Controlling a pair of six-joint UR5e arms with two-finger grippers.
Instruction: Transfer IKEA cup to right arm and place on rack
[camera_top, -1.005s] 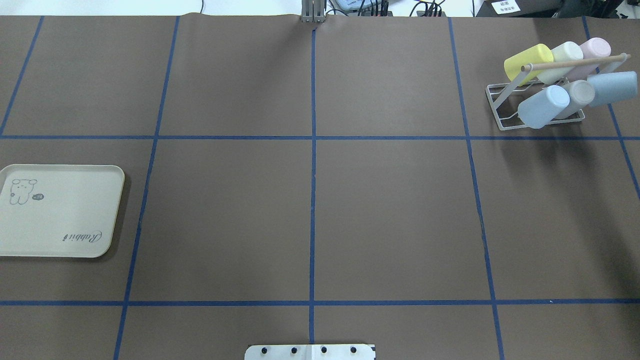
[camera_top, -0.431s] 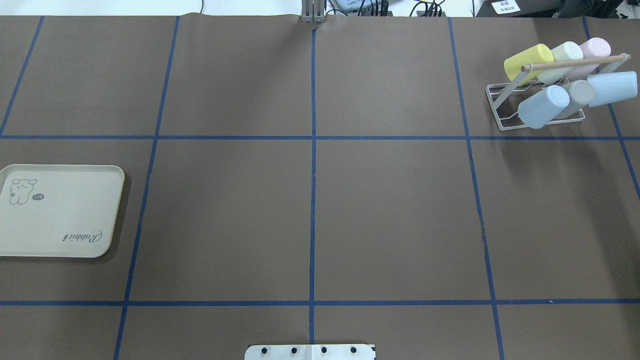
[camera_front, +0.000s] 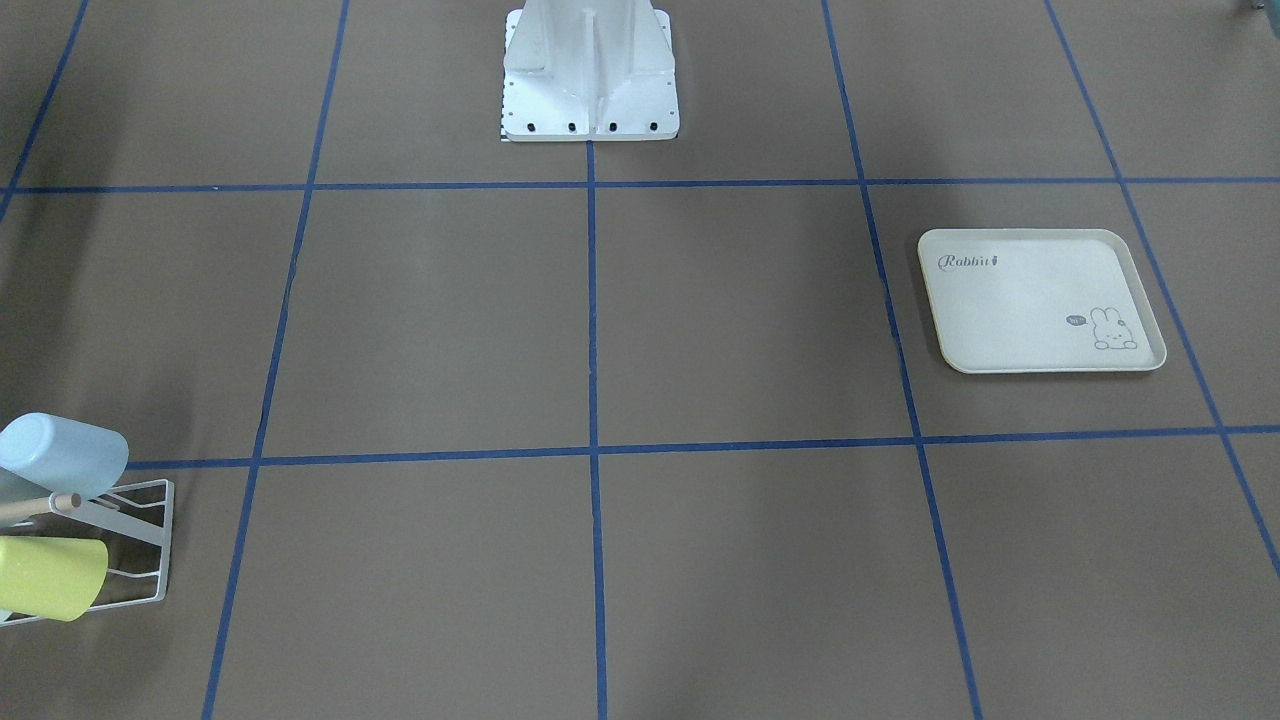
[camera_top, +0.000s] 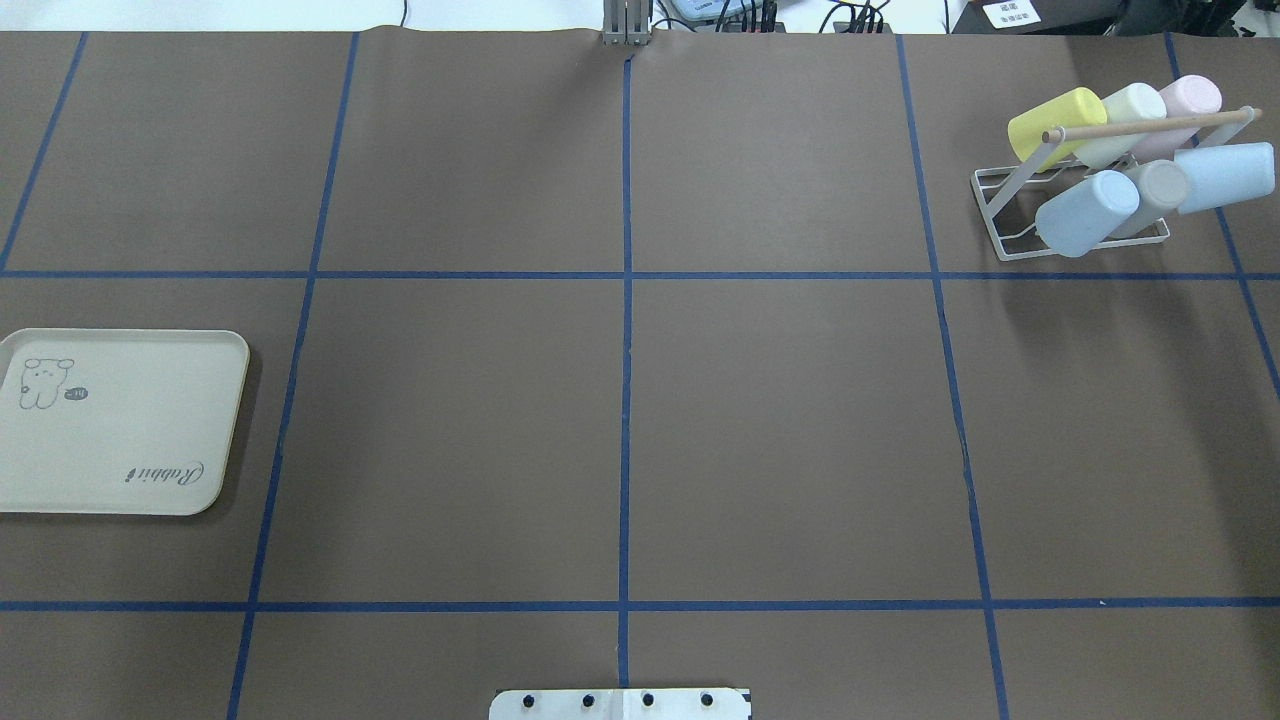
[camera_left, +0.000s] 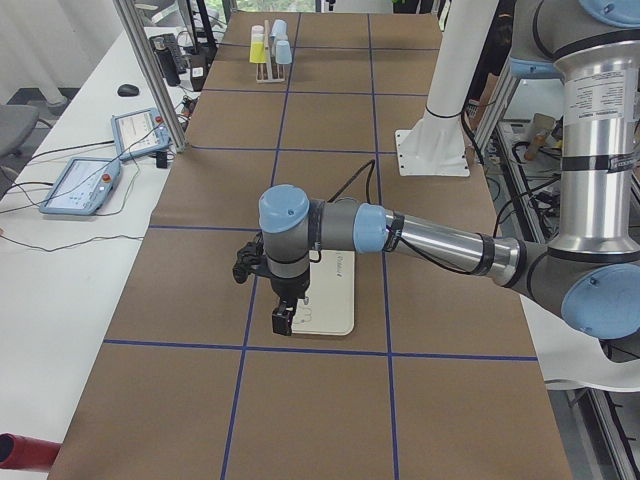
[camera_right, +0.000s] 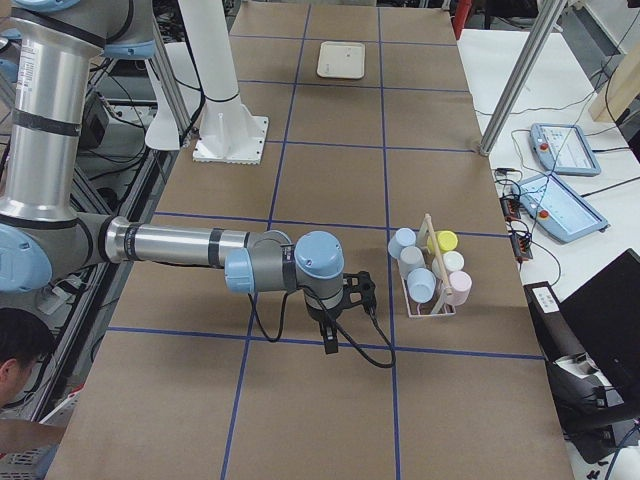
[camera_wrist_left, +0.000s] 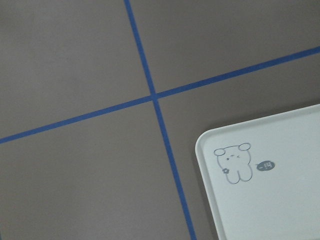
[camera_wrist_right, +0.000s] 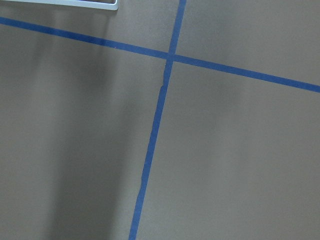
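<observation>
The rack (camera_top: 990, 205) stood in the far corner of the table (camera_top: 780, 420), on the robot's right side. A wooden stick (camera_top: 1150, 124) ran along its top. On the far side of the stick sat the yellow cup (camera_top: 1055, 125), the cream cup (camera_top: 1135, 102) and the pink cup (camera_top: 1190, 97). On the side nearer the robot sat the front blue cup (camera_top: 1085, 213), the grey cup (camera_top: 1160, 185) and the end blue cup (camera_top: 1225, 175). Every cup was upside down on the rack, mouth down and flat bottom up. So the long way of each cup ran up and down, and each one seemed to lean a bit. I could not tell which cup was the one for the job.

The right arm (camera_right: 190, 245) reached out low over the table. The right gripper (camera_right: 327, 342) pointed down near the rack and did not touch it. I only saw it from the side, so I could not tell if its fingers were wide or close together.

The left arm (camera_left: 430, 235) reached over the other end of the table. The left gripper (camera_left: 283, 322) hung over the edge of the tray (camera_top: 120, 420) with the bunny on it. I could not tell how its fingers stood either.
</observation>
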